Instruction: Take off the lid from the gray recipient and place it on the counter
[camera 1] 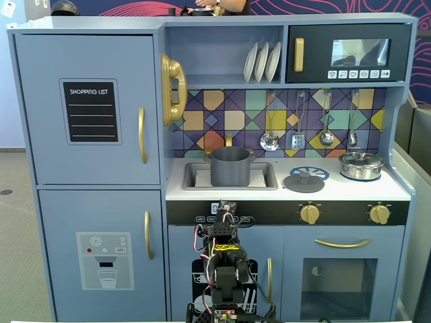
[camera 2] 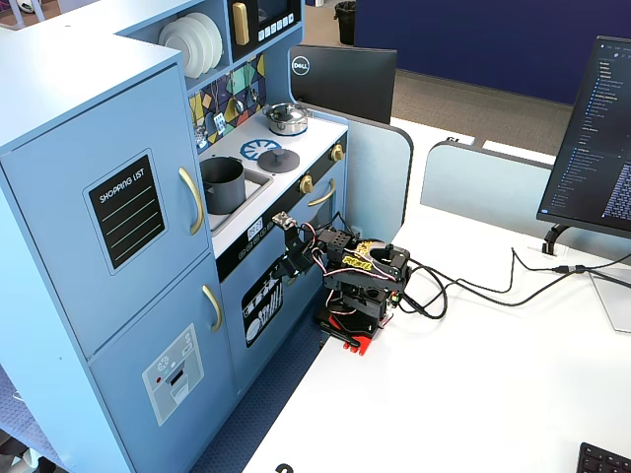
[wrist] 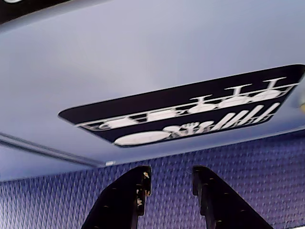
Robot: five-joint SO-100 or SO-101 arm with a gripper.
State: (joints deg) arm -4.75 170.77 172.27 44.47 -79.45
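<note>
Lid (camera 1: 304,182) first: in a fixed view from the front it's already off the gray pot (camera 1: 230,166) and lying flat on the white counter (camera 1: 289,192), partly over the blue burner print, just right of the sink. The pot stands open in the sink, so I'd say the job looks basically done, unless the arm is meant to tidy itself away. The gripper (camera 1: 225,208) sits low in front of the toy kitchen, below the counter edge and well apart from the lid, which is up and to the right of it.

Wrist view: only the two dark fingers (wrist: 126,200) with a clear gap between them and nothing held. They face the blue cabinet door with its dish sticker (wrist: 190,112). No lid or pot visible here.

Another fixed view, from the side: lid (camera 2: 280,160) flat on the counter between the pot (camera 2: 223,183) and the shiny silver pot (camera 2: 287,118). The gripper (camera 2: 287,236) hangs beside the cabinet front, lower than the counter, touching nothing as far as I can tell.
</note>
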